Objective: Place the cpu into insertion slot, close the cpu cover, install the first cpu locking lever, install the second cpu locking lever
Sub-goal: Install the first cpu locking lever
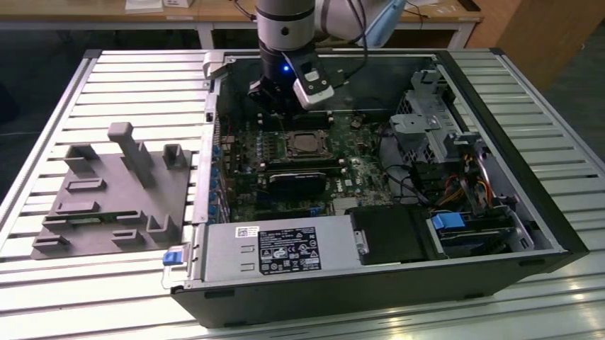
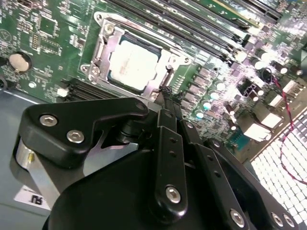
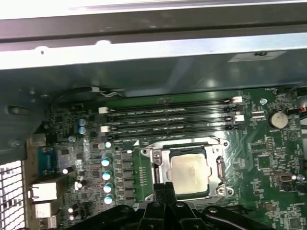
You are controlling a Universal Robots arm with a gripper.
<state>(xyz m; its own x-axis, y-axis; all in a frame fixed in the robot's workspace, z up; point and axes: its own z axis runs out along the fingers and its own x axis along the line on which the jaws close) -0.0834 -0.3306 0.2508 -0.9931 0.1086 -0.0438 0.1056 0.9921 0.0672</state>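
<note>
Exterior view: black end effector (image 1: 271,112) hangs inside open black computer case (image 1: 378,294) on slatted metal counter (image 1: 132,78), near small square silvery-tan cpu (image 1: 304,144) | second wrist view: cpu (image 2: 134,64) lies flat within cutout of thin silvery metal cpu cover (image 2: 102,50) on green motherboard (image 2: 48,28) | first wrist view: fingers (image 3: 159,191) pressed together, gripping nothing.

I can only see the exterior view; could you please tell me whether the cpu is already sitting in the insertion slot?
Observer: Yes, in both wrist views the cpu lies seated flat, pale top up.
Operator: Thank you. Is the cpu cover down?
Observer: In the second wrist view the cpu cover lies flat, framing the chip.
Operator: And the hand?
Observer: In the first wrist view the hand, shut, points at the cover's edge beside the chip.
</note>
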